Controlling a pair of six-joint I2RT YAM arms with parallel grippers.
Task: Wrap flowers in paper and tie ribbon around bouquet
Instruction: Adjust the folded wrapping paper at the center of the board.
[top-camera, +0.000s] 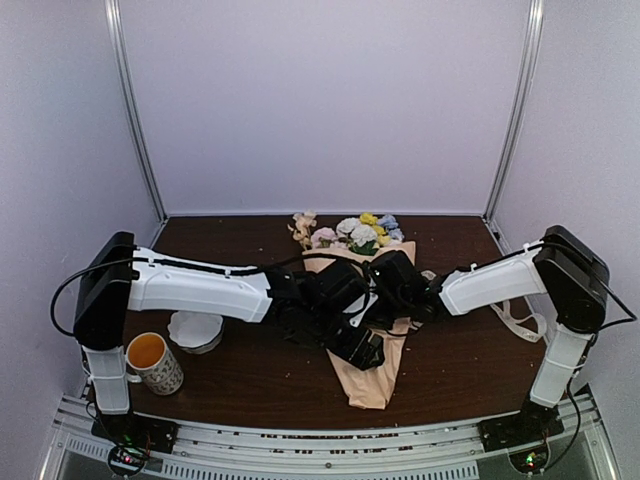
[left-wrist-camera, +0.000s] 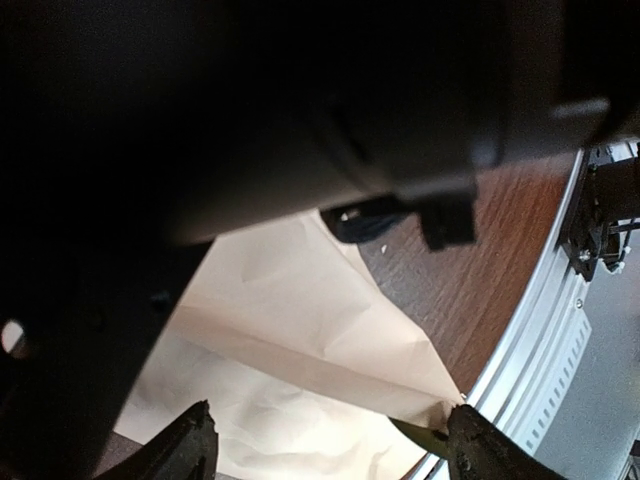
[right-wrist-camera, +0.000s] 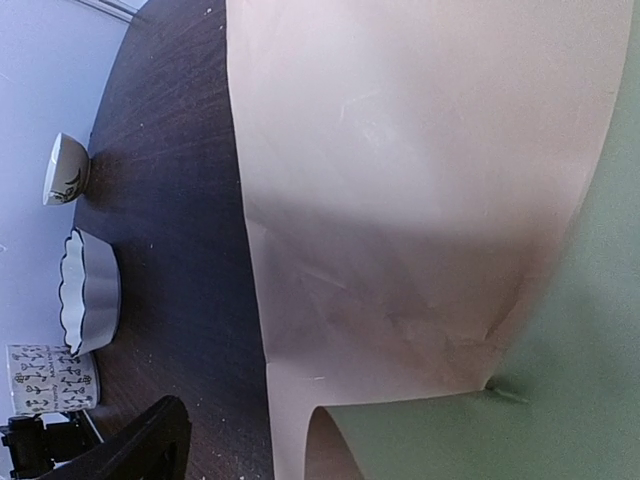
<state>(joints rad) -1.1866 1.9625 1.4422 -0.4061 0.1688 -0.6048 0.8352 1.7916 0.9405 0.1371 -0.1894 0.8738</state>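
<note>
Dark wooden table (top-camera: 230, 385), top view: peach-tan paper-cone bouquet (top-camera: 366, 385) wrapped, lying mid-table under your arms; cream ribbon (top-camera: 520, 322) loose at right, untied.
Left wrist: your left gripper (left-wrist-camera: 330, 445) spread wide over paper (left-wrist-camera: 300, 320), empty.
Right wrist: right gripper (top-camera: 385, 300) wide, empty, one finger (right-wrist-camera: 140, 440) showing.
Judgement: tying left.

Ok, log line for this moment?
step: wrapping | left gripper: open over paper | right gripper: open over paper | flowers: in paper | ribbon: not tied

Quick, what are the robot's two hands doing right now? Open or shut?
Left tool: open, spread above the paper, holding nothing.
Right tool: open, over the paper, nothing seen in it.
</note>
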